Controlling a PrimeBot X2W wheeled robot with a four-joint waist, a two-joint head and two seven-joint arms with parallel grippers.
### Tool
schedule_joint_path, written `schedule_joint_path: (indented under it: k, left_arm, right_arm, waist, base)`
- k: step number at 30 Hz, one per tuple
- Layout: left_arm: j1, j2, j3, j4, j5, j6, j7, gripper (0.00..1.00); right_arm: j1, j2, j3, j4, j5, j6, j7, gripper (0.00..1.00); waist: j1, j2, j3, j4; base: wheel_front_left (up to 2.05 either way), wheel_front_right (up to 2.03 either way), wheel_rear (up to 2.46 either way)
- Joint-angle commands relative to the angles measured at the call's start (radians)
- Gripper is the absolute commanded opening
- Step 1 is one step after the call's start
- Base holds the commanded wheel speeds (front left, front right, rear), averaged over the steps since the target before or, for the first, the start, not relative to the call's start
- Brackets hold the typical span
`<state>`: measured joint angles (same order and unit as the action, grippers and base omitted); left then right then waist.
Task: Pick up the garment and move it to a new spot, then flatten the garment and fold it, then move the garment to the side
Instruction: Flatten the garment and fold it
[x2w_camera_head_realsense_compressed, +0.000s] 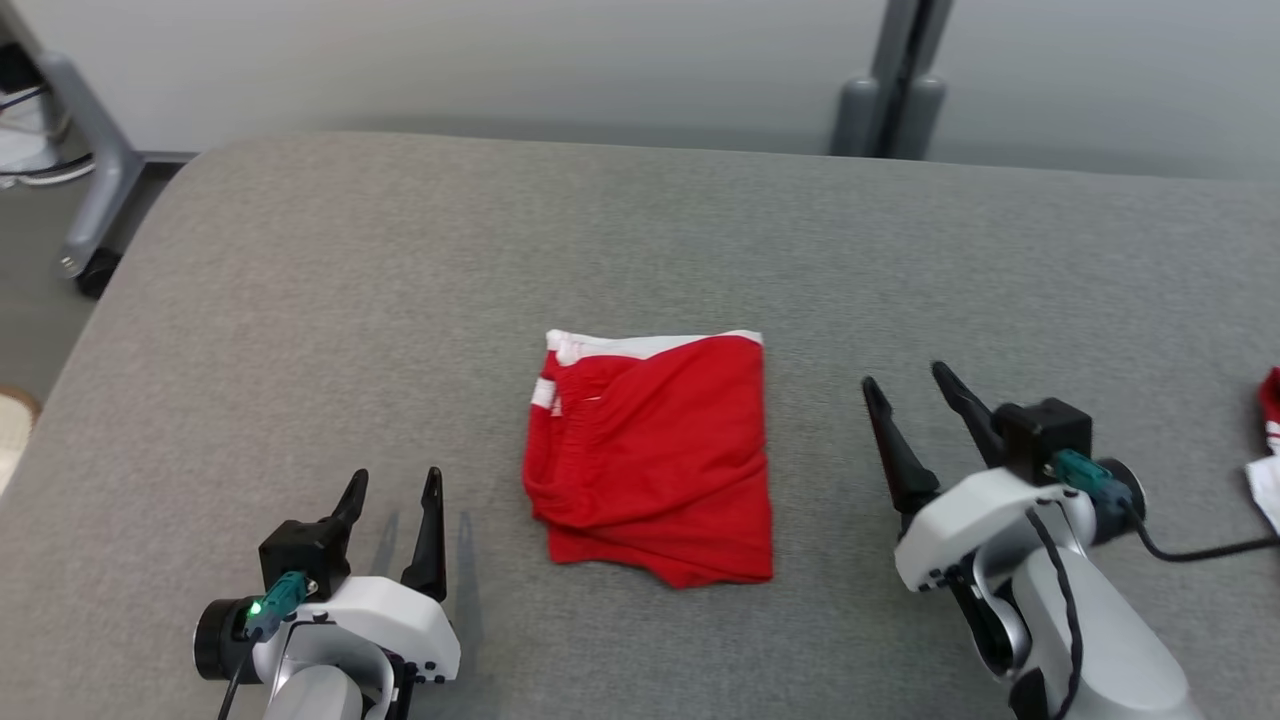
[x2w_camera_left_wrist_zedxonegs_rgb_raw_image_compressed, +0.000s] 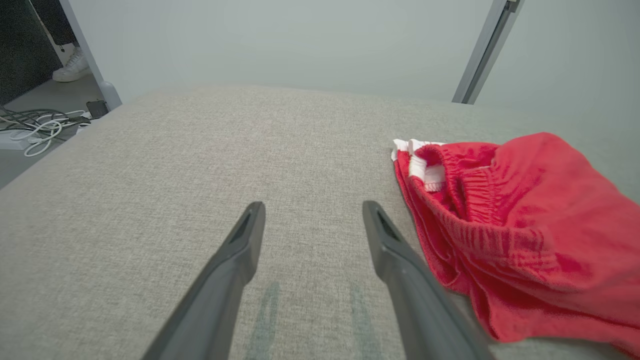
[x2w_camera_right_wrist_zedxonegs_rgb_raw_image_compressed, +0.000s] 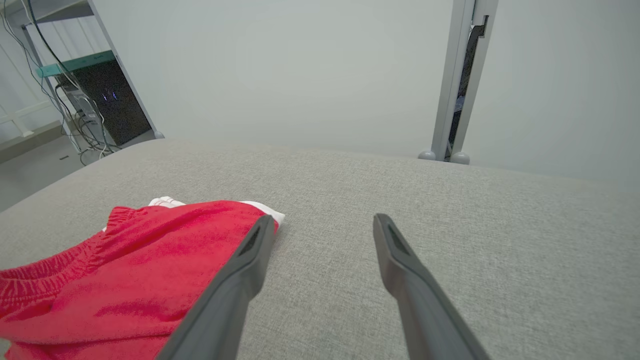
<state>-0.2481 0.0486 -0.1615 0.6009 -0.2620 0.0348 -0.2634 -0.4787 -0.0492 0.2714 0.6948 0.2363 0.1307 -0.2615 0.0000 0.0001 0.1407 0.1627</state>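
Note:
The garment is a red piece with white trim, folded into a rough rectangle in the middle of the grey padded table. It also appears at the right of the left wrist view and the lower left of the right wrist view. My left gripper stands open to the garment's left, near the front edge, holding nothing; its fingers hover over bare fabric. My right gripper is open to the garment's right, apart from it, with nothing between its fingers.
Another red and white cloth lies at the table's far right edge. A grey post stands behind the table. A wheeled stand leg and cables are on the floor at the left.

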Motion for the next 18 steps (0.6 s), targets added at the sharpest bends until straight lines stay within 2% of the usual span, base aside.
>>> schedule_joint_path:
  k: [1,9,18]
  left_arm:
    - [0.012,0.005,0.013,-0.005,0.016,-0.004,-0.001,1.0]
    - [0.049,0.005,0.062,-0.027,0.058,-0.008,-0.001,1.0]
    - [0.119,0.005,0.113,-0.057,0.102,-0.014,-0.001,1.0]
  right_arm:
    - [0.03,-0.004,-0.027,-0.014,-0.015,0.0,-0.005,1.0]
    - [0.153,-0.005,-0.095,-0.089,-0.014,0.0,-0.005,1.0]
    - [0.25,-0.005,-0.112,-0.124,0.032,0.0,-0.005,1.0]
  waist:
    - [0.0,-0.0001,-0.007,-0.047]
    - [0.0,-0.0001,-0.033,-0.116]
    - [0.0,-0.0001,-0.085,-0.156]
  base:
    - [0.0,0.0,0.0]
    - [0.0,0.0,0.0]
    - [0.0,0.0,0.0]
